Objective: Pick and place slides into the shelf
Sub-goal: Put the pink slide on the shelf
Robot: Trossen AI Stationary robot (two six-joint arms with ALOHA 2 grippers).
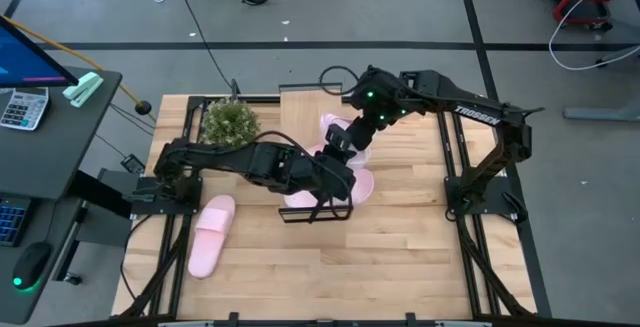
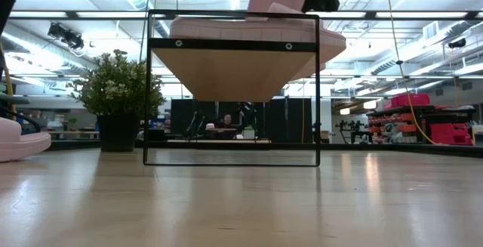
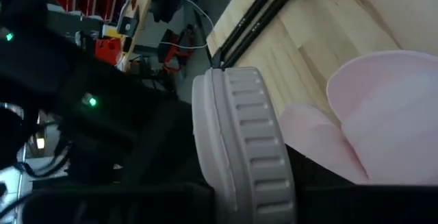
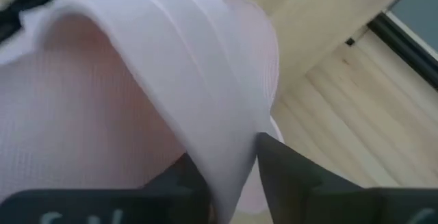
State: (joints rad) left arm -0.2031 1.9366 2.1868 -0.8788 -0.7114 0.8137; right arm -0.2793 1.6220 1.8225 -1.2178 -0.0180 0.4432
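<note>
The shelf (image 1: pixel 300 102), a light wood plank on a thin black frame, stands mid-table; the low view shows its plank (image 2: pixel 234 73) from below. Pink slides lie on its near half (image 1: pixel 358 185). My right gripper (image 1: pixel 345 139) is over the shelf's middle, letting go of one slide (image 4: pixel 137 94). My left gripper (image 1: pixel 335 175) reaches in from the left and is shut on the same slide (image 3: pixel 239 148), which stands on edge. A further slide (image 1: pixel 211 235) lies flat on the table, near left. My left gripper holds a slide by its sole, whose ribbed edge (image 3: pixel 256 183) runs down between the fingers. The slide stands on its side in the hold. The gripper's dark body hides the fingers' pads. My right gripper is opening around the wide strap (image 4: pixel 226 148) of the same slide, at the strap's edge, coming from above. The slide's body spreads out beyond the fingers, over the shelf top.
A potted plant (image 1: pixel 229 122) stands by the shelf's far left corner. Black frame rails run along the table's left and right sides (image 1: pixel 455 167). A desk with a calculator (image 1: pixel 22 107) is left of the table. Bare tabletop lies toward the near edge (image 1: pixel 340 277).
</note>
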